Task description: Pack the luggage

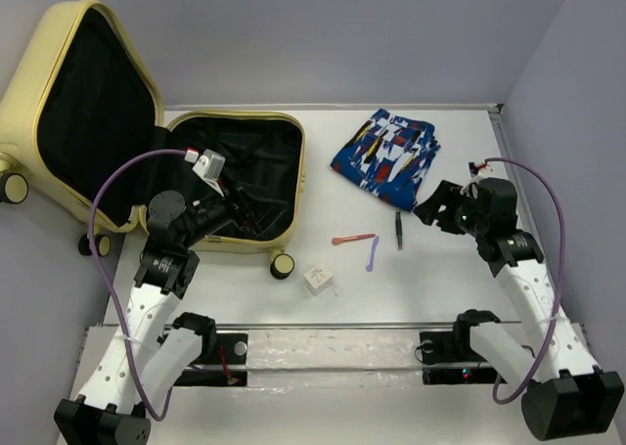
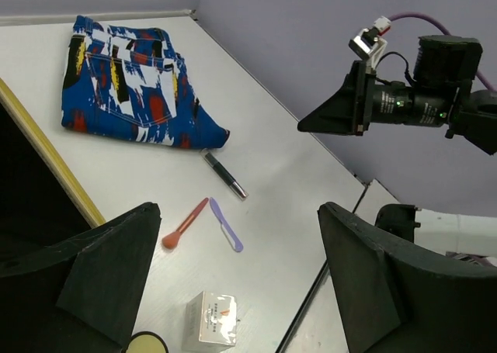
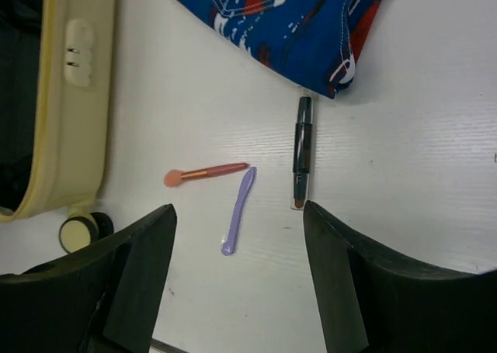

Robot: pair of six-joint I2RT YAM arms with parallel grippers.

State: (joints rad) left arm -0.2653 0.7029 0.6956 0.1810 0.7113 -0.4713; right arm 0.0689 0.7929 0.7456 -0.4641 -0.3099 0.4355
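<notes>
From my end: the luggage point(image 1: 299, 176) sits open at the far left of the table point(image 1: 440, 298), lid tipped up to the left of the base. A folded garment point(image 1: 386, 156) lies far right. Just near of its corner is a pen-like stick point(image 1: 398, 230). Left of that are a small brush point(image 1: 353, 239) and a little spatula point(image 1: 373, 253), ends almost meeting. A small box point(image 1: 318, 280) sits nearer still, just right of the luggage's near wheel point(image 1: 282, 265).
</notes>
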